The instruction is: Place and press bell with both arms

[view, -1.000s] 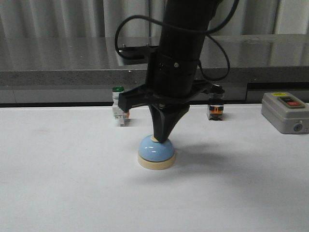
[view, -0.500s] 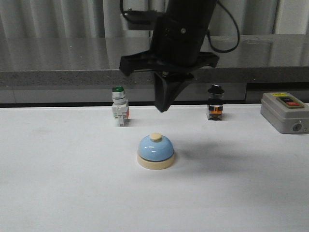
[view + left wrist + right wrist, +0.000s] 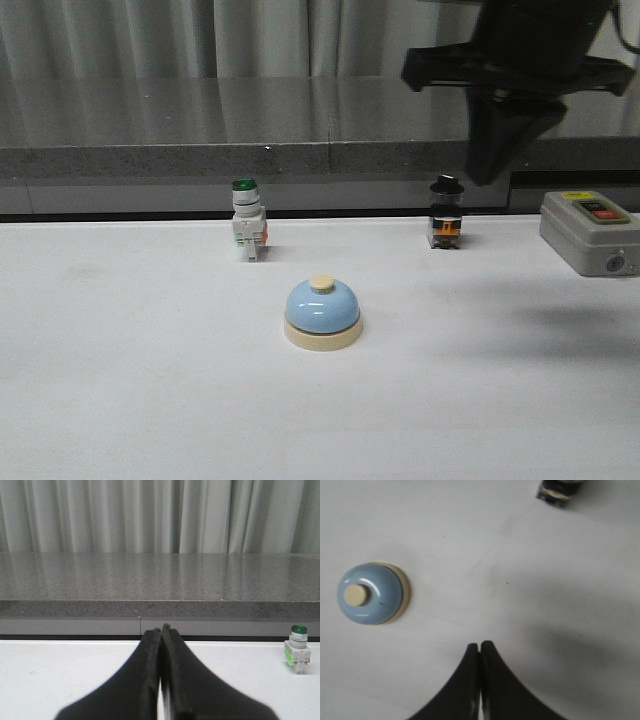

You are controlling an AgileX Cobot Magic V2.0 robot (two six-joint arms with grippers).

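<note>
The desk bell (image 3: 323,312) sits upright on the white table (image 3: 120,400), its light-blue dome on a cream base with the cream knob on top, and nothing touches it. All other things are placed from the bell here. Behind it and to its left stands the green-capped push-button switch (image 3: 247,233), near the table's back edge. Behind the bell to its right stands a black-capped selector switch (image 3: 446,214), about as far back as the green one. Farther right of the bell, at the table's edge of the front view, lies the grey box with a red button (image 3: 591,231).

The right gripper (image 3: 492,178) hangs high above the table, well to the right of the bell and above the space between the selector switch and the grey box. Its dark pointed fingers are pressed together into a single tip and hold nothing. In the right wrist view the closed gripper (image 3: 479,646) points down at bare table, with the bell (image 3: 370,593) well apart from it and the selector switch (image 3: 557,491) at the frame's edge.

The left gripper (image 3: 161,629) appears only in its own wrist view. Its fingers are also closed against each other, empty, and the green-capped switch (image 3: 298,649) stands off to one side of them. The bell is out of that view.
</note>
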